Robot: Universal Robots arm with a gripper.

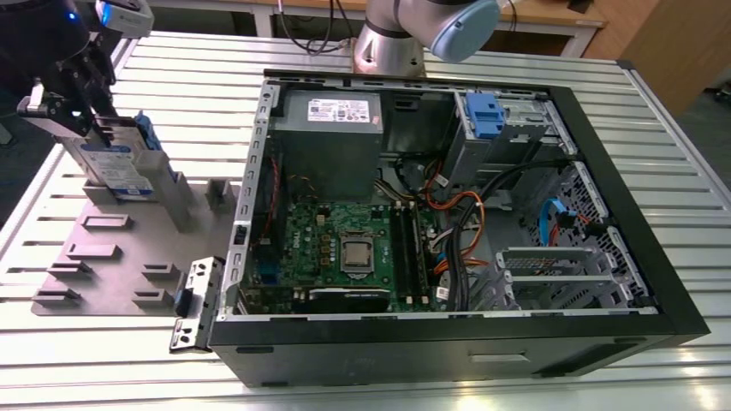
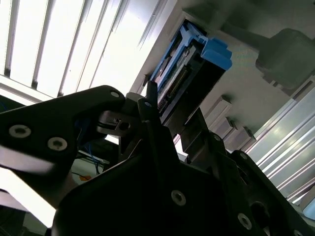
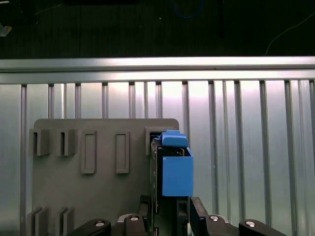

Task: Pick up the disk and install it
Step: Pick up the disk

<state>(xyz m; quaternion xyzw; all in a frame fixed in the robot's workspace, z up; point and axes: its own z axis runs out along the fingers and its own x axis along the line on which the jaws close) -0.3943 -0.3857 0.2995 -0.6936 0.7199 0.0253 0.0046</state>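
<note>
The task was at its beginning. In the exterior view the disk stood upright on its edge in a slot of the grey holder plate, at the exterior view's left, well apart from the open computer case. The claw was at the upper end of the disk. I could not tell whether it was already pinching the disk or was spread around it. In the first wrist view the blue bracket of the disk appeared edge-on, just above the claw's body. I judged that the picking was not yet completed and that the whole installing was left. The drive bay with the blue latch at the far side of the case looked unfilled.

For moving, there was free room above the disk. A tall grey post of the plate stood just beside it, and the edge of the slatted metal surface was near. The tall side wall of the case stood between the plate and the bay. Orange cables lay near the bay, so the approach there seemed narrow.
</note>
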